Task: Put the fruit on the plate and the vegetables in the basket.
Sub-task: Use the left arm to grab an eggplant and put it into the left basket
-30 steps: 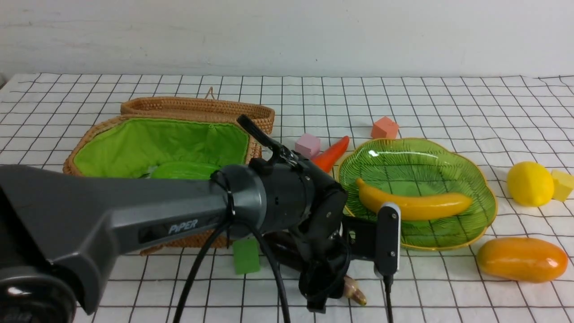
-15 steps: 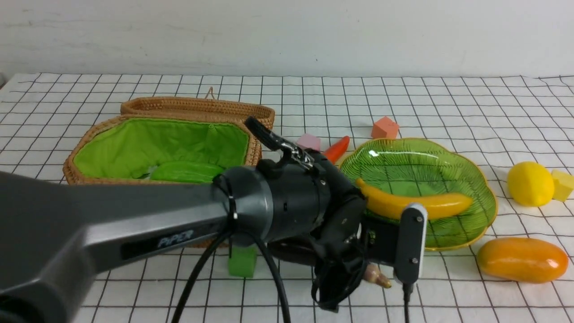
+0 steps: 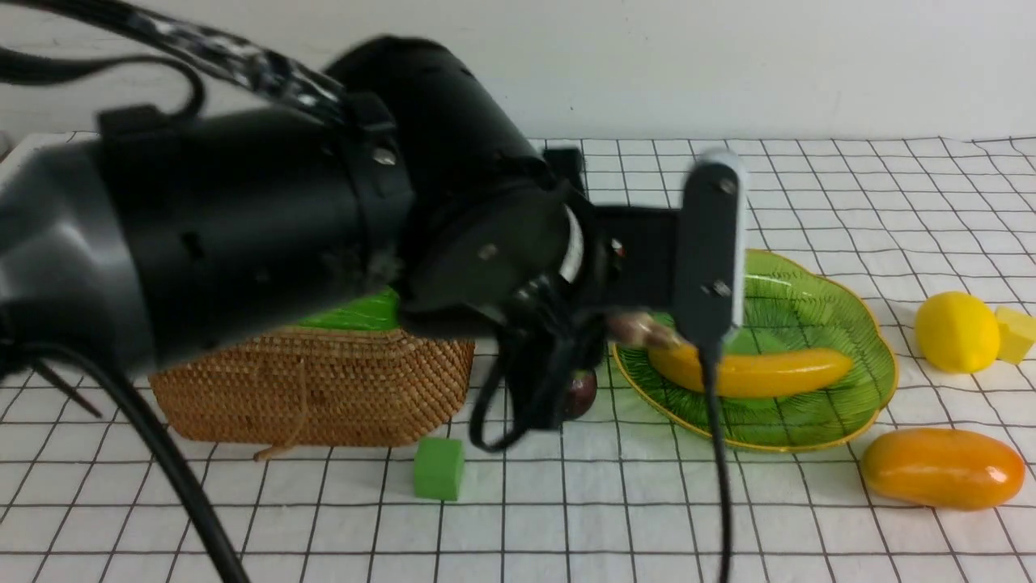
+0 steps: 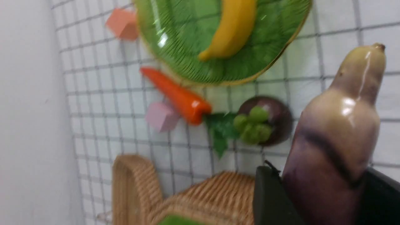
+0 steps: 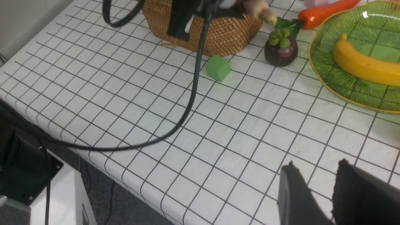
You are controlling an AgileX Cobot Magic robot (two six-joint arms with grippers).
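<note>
One vegetable is hanging in the air: the left gripper (image 4: 325, 200) is pinching the eggplant (image 4: 337, 125) around its middle, jaws pressing on either side. The pale stem end is poking out clear of the cloth (image 3: 809, 534), between the basket (image 3: 324, 389) and the plate (image 3: 882, 356). That grip is leaving both ends free, which, I'd judge, is suiting a drop into the basket just beside it.

The left arm (image 3: 243, 219) is hiding the basket's inside; only a strip of green is showing, lining or vegetable I cannot tell. The plate is holding the banana (image 3: 753, 371) alone.

Waiting on the cloth are the mangosteen (image 3: 579, 393) just beside the plate, the carrot (image 4: 175, 95) with its leaves right by it, and the lemon (image 3: 957, 332) and mango (image 3: 943, 467) over on the right. The right gripper (image 5: 322, 190) is hovering high, jaws apart, gripping nothing.
</note>
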